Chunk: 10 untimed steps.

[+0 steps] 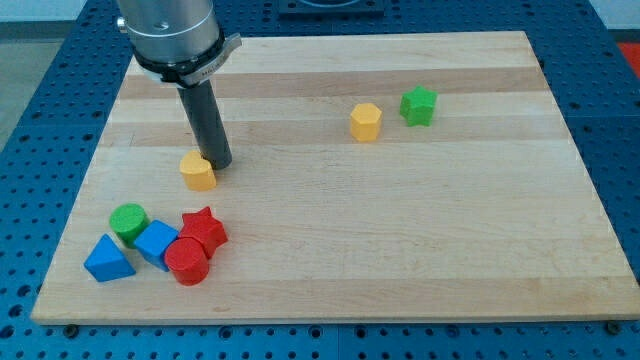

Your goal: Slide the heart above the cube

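A yellow heart (198, 171) lies on the left half of the wooden board (400, 230). My tip (220, 163) stands at the heart's upper right side, touching or almost touching it. A blue cube (157, 243) sits nearer the view's bottom left, inside a tight cluster of blocks. The heart is above the cube and a little to its right, with a clear gap between them.
Around the cube are a green cylinder (128, 222), a blue triangular block (108, 260), a red star (204, 230) and a red cylinder (187, 261). A yellow hexagonal block (366, 122) and a green star (419, 105) sit at the upper right.
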Tool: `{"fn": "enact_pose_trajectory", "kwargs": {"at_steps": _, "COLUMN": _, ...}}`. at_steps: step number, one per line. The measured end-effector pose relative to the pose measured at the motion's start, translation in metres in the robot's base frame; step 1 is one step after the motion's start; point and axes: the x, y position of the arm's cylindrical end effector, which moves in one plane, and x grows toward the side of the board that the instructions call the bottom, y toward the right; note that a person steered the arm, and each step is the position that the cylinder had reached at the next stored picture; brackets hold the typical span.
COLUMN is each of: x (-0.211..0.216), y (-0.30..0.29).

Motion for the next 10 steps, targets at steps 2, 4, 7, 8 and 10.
{"fn": "enact_pose_trajectory", "kwargs": {"at_steps": 2, "x": -0.003, "y": -0.027}}
{"fn": "enact_pose_trajectory", "kwargs": {"at_steps": 4, "x": 0.025, "y": -0.054}}
{"fn": "enact_pose_trajectory", "kwargs": {"at_steps": 7, "x": 0.051, "y": -0.054}}
{"fn": "enact_pose_trajectory", "kwargs": {"at_steps": 8, "x": 0.058, "y": -0.054}}
{"fn": "enact_pose_trajectory", "kwargs": {"at_steps": 10, "x": -0.002, "y": -0.053}}
